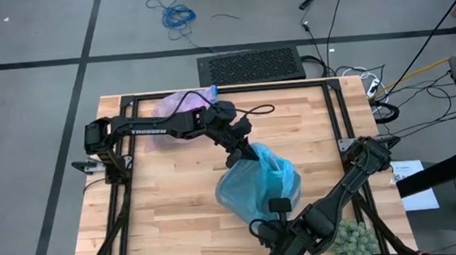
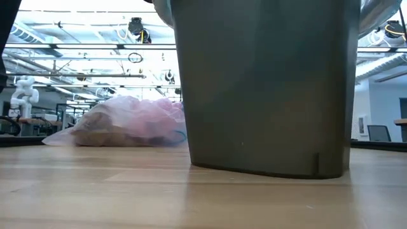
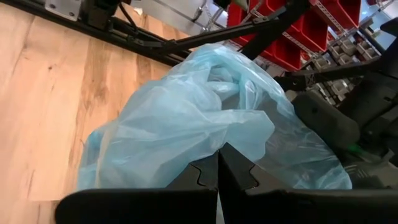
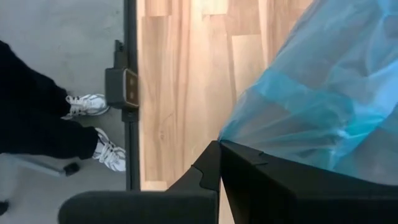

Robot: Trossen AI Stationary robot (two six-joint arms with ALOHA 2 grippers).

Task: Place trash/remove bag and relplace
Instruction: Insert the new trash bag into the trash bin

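While both end effectors pinch blue bag [image 1: 259,188] rims shut | left [image 1: 241,152], right [image 1: 278,207] | pink bag on table [image 1: 161,214] beside

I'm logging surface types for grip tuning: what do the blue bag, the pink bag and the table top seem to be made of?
Blue bag: thin glossy plastic film, translucent and creased. Pink bag: similar crinkly translucent film, brown contents showing through. Table top: light wood planks, visible grain and seams, probably sealed.

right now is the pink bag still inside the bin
No, the lavender-pink bag lies filled on the table beside the bin, and a light blue bag covers the bin's top.
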